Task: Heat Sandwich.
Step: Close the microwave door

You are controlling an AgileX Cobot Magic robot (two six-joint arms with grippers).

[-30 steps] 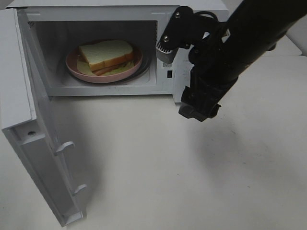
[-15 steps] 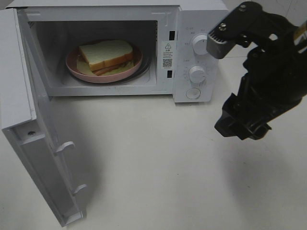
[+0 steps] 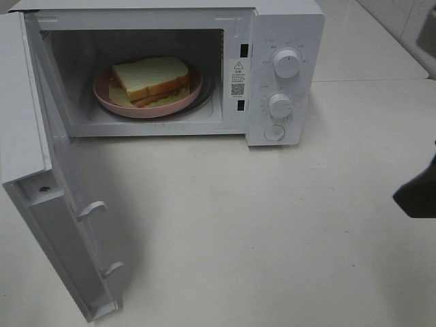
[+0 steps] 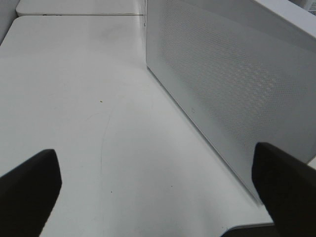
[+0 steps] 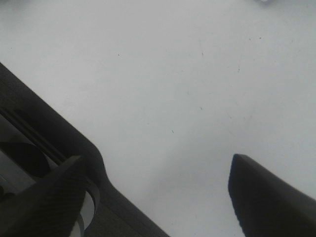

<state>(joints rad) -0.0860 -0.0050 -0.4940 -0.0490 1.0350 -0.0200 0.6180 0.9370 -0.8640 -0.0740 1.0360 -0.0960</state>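
The sandwich [image 3: 151, 78], white bread with tan crusts, lies on a round pink plate [image 3: 109, 99] inside the open microwave [image 3: 283, 41]. My left gripper [image 4: 155, 173] is open, its dark fingers [image 4: 29, 190] far apart over bare table beside a white perforated face of the microwave [image 4: 237, 84]; it does not show in the exterior view. My right gripper [image 5: 158, 168] is open over bare table, nothing between its fingers [image 5: 266, 192]. Only a dark piece of the right arm [image 3: 417, 196] shows at the exterior view's right edge, far from the sandwich.
The microwave door [image 3: 41, 170] stands swung wide open at the left, reaching toward the table's front edge. Two white knobs [image 3: 286, 63] and a round button [image 3: 274, 133] sit on the control panel. The white table [image 3: 259, 231] spreads in front.
The right arm has swung away from the microwave's front to the right and nearly left the exterior view, uncovering the control panel. Sandwich, plate and door have not moved.
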